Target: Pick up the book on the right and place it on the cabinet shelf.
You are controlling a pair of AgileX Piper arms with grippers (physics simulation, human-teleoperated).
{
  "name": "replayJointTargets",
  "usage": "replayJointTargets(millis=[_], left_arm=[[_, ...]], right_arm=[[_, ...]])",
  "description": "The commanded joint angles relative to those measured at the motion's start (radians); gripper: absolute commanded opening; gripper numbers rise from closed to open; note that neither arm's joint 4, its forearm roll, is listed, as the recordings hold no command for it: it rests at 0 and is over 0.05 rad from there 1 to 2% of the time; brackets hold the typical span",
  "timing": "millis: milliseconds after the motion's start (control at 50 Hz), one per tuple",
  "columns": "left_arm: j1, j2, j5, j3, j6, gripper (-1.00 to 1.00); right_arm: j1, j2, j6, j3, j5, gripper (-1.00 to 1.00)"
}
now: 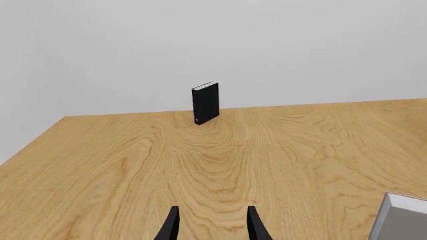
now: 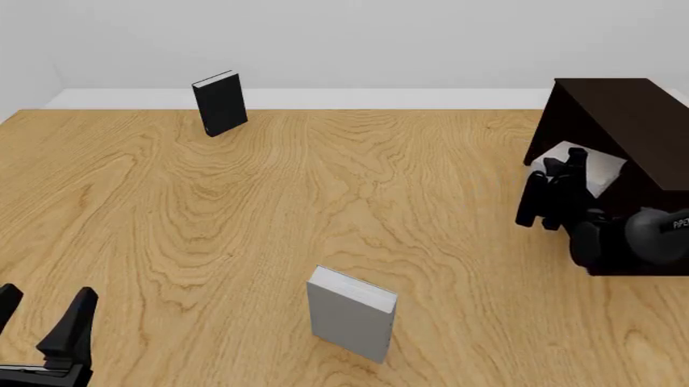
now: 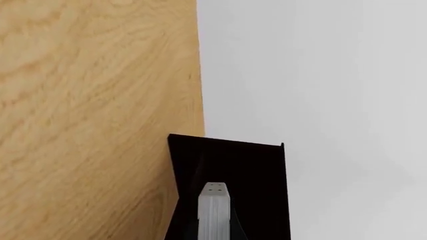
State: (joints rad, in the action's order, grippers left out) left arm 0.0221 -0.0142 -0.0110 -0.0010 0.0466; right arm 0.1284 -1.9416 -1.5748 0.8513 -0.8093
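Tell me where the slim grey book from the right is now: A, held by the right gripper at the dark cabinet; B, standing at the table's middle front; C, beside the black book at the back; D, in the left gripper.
A: the right gripper holds the book at the cabinet opening.

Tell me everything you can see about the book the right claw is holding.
The book is plain light grey with white page edges, slim, unmarked, a hardcover by its look. The right claw grips it at the dark brown cabinet's opening, off the table. In the front view it is only a pale patch behind the claw's fingers.
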Motion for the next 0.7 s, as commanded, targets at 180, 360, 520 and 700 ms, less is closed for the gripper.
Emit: replayJointTargets(millis=[180, 360, 520, 700], left_arm=[[-0.002, -0.002, 0.001, 0.0, -0.004, 1.0], [-0.003, -0.001, -0.001, 0.0, -0.006, 1.0], [-0.004, 0.001, -0.002, 0.0, -0.007, 1.0], [-0.004, -0.004, 0.004, 0.0, -0.008, 1.0]], right_arm=[[0.029, -0.029, 0.019, 0.049, 0.005, -1.0], [0.055, -0.033, 0.042, 0.066, 0.033, -1.0], [0.053, -0.032, 0.051, 0.073, 0.048, -1.0], [0.048, -0.029, 0.07, 0.07, 0.066, -1.0]])
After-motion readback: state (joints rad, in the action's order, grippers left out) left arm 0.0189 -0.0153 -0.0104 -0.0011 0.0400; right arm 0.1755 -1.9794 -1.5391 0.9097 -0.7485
